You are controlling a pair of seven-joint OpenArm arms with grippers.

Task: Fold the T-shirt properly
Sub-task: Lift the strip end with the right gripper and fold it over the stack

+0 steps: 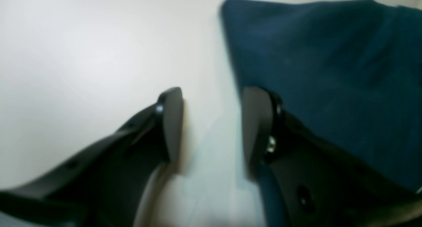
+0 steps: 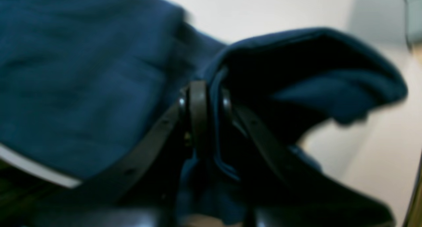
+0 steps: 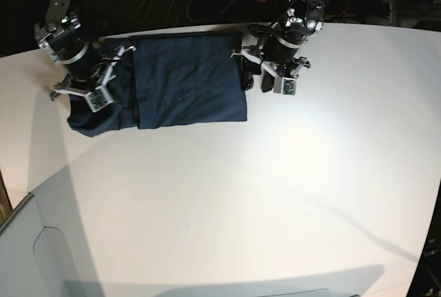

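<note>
One T-shirt point(image 3: 186, 80) lies on the single white counter point(image 3: 275, 193), toward its far left corner. Two robot arms stand over it, each ending in one tool: the left tool point(image 1: 211, 128) and the right tool point(image 2: 211, 101).

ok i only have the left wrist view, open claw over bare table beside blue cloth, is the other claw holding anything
Observer: Yes, the right claw is shut on a fold of the dark navy-blue cotton T-shirt.
Operator: which part of it
Observer: In the base view the right claw sits at the bunched end of the shirt, opposite the end where your left claw is.
Operator: is the rest flat
Observer: The middle lies flat as a rectangle on the white table; only the end by the right claw is rumpled.
</note>
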